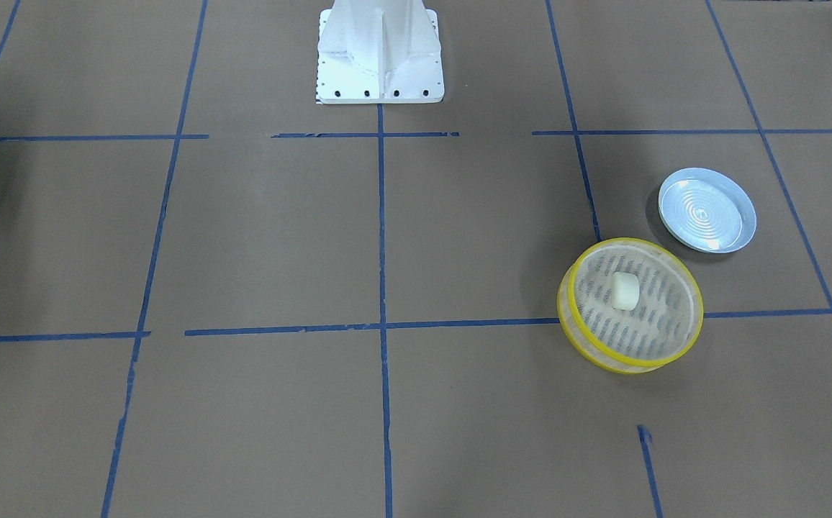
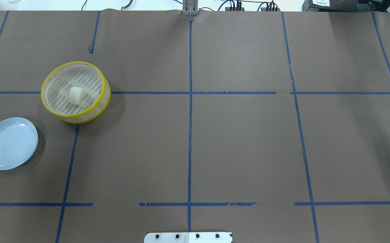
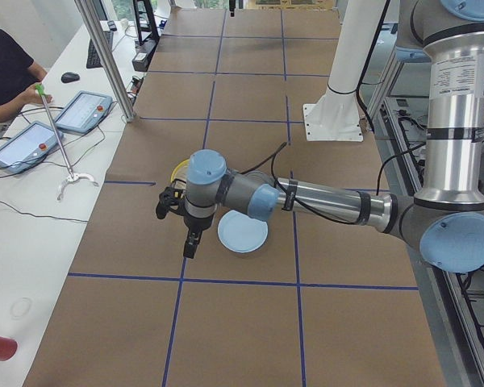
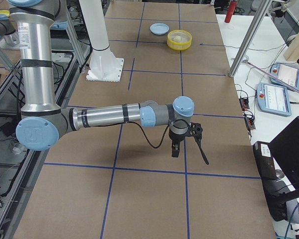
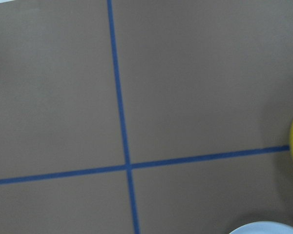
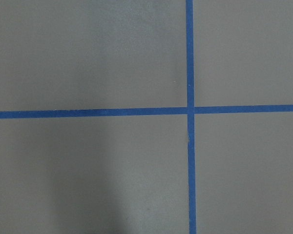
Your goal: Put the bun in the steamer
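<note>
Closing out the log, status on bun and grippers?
Left gripper, right gripper: open or shut, can't tell. Bun in steamer, nothing holding it. Plate beside, apart; nothing in the way.

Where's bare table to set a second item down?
Crowded only on the robot's left: steamer holding the bun, blue plate close beside it. Bare: the whole half right of the centre tape line, plus squares between steamer and base plate. Left arm and right arm reach out above the table.

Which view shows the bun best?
Exterior front-facing: the bun lies unobstructed on the steamer's slats. Overhead shows it similarly; exterior right, tiny; exterior left hides it behind the left arm; wrist views miss it.
</note>
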{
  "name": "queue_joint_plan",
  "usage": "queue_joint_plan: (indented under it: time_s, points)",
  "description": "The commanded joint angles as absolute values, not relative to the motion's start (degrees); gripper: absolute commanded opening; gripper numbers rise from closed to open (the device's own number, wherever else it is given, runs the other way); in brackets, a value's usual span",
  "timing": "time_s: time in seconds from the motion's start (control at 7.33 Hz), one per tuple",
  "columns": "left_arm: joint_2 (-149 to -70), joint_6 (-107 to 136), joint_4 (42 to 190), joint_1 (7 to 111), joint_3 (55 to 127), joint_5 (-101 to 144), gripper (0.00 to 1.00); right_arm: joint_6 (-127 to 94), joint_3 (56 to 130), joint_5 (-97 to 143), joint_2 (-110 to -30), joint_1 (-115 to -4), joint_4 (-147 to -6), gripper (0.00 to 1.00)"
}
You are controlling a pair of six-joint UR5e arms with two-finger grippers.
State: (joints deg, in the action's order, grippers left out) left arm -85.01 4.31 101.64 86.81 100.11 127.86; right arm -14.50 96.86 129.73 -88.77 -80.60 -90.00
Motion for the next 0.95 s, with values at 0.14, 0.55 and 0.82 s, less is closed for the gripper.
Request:
queue_joint_plan:
  time_s: [0.14,0.55,0.82]
  points:
    - [-82.27,1.58,101.25,87.89,98.53,127.88,1.00,-14.50,96.86,129.73,-88.77,-80.60,-90.00,1.00]
    - [-82.35,1.58,101.25,87.89,96.86,131.66,1.00,-14.50,96.86,129.73,-88.77,-80.60,-90.00,1.00]
    - [-82.35,1.58,101.16,87.89,96.94,131.75,1.00,-14.50,96.86,129.73,-88.77,-80.60,-90.00,1.00]
